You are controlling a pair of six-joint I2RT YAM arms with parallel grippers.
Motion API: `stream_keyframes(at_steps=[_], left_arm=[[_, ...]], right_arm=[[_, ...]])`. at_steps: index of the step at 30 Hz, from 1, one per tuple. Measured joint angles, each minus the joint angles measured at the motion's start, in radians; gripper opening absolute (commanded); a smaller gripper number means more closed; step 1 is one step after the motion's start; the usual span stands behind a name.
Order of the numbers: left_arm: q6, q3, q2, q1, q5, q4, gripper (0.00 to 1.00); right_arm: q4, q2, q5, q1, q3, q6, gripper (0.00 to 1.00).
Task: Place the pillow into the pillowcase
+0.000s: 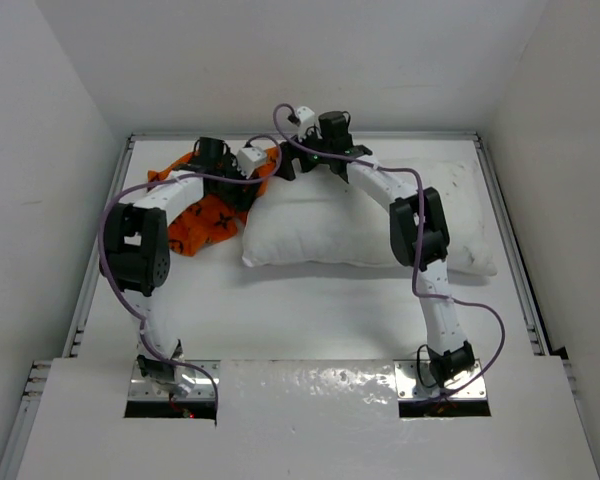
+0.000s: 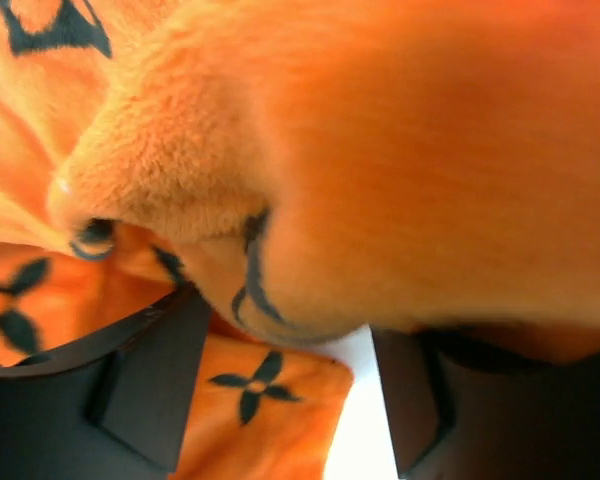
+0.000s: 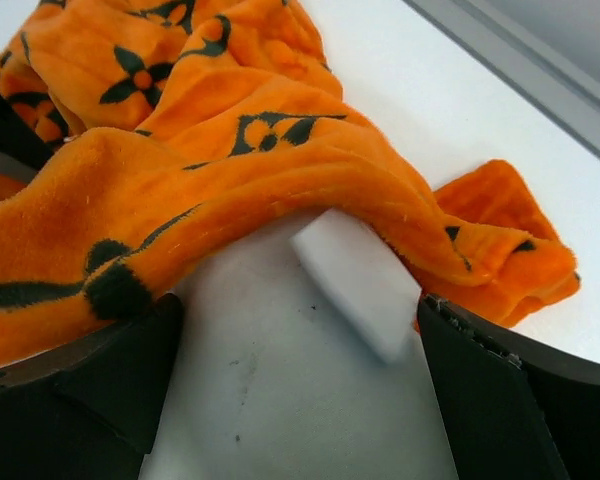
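Pillow (image 1: 370,225) lies flat on the table (image 1: 310,310), across its far half, with the right end near the far right corner. It is not inside anything yet. The orange case (image 1: 198,232) is bunched in a heap toward the far left corner. It touches the pillow's left end and part of it is draped over that end.

Step in hand: finding and opening the mouth of the case at the pillow's far left corner. Insertion not begun.

Tool state, left gripper (image 2: 285,335): jaws part-way apart, with a thick fold of the case bulging over and between them. Cannot tell whether the fold is pinched or only resting there.

Tool state, right gripper (image 3: 298,310): jaws wide, holding nothing. It hovers low over the pillow's end, and the edge of the case is draped across just ahead of the fingers. A small white tab (image 3: 355,280) pokes out beneath that edge. It is probably the pillow's tag, but I am not certain.

Next move, as judged: each gripper needs a single layer of the case's edge. Then the mouth must be spread and drawn over the pillow's corner. The fleece looks thick and limp, so there is a risk of catching both layers, or the pillow with them.

Count: pillow 1, case 1, grippers 2, tab 1.
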Motion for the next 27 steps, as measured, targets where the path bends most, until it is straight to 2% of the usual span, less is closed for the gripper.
stream_keyframes(at_steps=[2, 5, 6, 7, 11, 15, 16, 17, 18, 19, 21, 22, 27], left_arm=[[-0.051, -0.049, 0.002, -0.001, 0.001, 0.062, 0.6], [-0.14, -0.064, 0.022, -0.005, -0.002, 0.143, 0.3], [-0.168, -0.059, 0.031, -0.009, -0.001, 0.169, 0.1], [-0.192, -0.049, 0.041, -0.012, 0.0, 0.18, 0.02], [-0.225, 0.021, 0.06, -0.019, 0.011, 0.169, 0.0], [-0.196, 0.076, 0.059, -0.002, 0.055, 0.097, 0.0], [-0.182, 0.079, 0.058, 0.003, 0.065, 0.077, 0.0], [-0.163, 0.081, 0.057, 0.009, 0.076, 0.047, 0.0], [-0.145, 0.081, 0.055, 0.011, 0.084, 0.023, 0.0], [-0.129, 0.081, 0.053, 0.015, 0.092, -0.002, 0.0], [-0.096, 0.083, 0.046, 0.02, 0.105, -0.055, 0.0], [-0.084, 0.088, 0.043, 0.022, 0.111, -0.079, 0.0], [0.027, 0.193, 0.034, 0.036, 0.156, -0.236, 0.0]], right_arm=[[0.035, -0.001, 0.015, 0.01, -0.034, -0.001, 0.99], [0.07, -0.008, 0.032, 0.023, -0.048, -0.009, 0.99], [0.081, -0.01, 0.035, 0.025, -0.048, -0.013, 0.99], [0.093, -0.01, 0.039, 0.026, -0.047, -0.017, 0.99], [0.124, 0.0, 0.064, 0.026, -0.022, -0.02, 0.99], [0.178, 0.083, 0.098, 0.029, 0.09, 0.004, 0.98], [0.192, 0.109, 0.096, 0.03, 0.115, 0.012, 0.92], [0.208, 0.137, 0.09, 0.032, 0.136, 0.026, 0.73], [0.219, 0.157, 0.082, 0.032, 0.141, 0.034, 0.64], [0.231, 0.173, 0.07, 0.033, 0.139, 0.055, 0.5], [0.251, 0.192, 0.05, 0.034, 0.13, 0.08, 0.35], [0.256, 0.193, 0.042, 0.034, 0.121, 0.089, 0.0], [0.304, 0.163, 0.058, 0.029, 0.075, 0.144, 0.0]])
